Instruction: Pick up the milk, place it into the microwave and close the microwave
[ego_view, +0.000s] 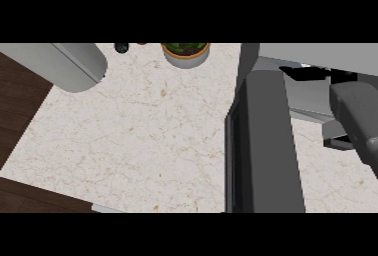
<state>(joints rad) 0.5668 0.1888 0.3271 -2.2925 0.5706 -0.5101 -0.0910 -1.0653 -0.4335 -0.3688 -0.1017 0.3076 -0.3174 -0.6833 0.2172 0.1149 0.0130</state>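
Head view: marble table (133, 130) lay broadly bare, dark floor past its left edge and near-left corner. Microwave door (264, 145) stood open along right side, blocking passage there. Potted plant (185, 52) sat at far edge. Grey rounded object stood far-left. Right forearm (358, 120) beyond door; fingers' state could not be told. Milk out of sight.

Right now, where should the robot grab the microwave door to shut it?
Probably the near end of the door, by the view's lower edge, coming from its left face. The door stands open, pointing from the microwave toward the robot, so its hinge looks to be at the far end. A flat push on the free end should swing it most easily. No handle shows.
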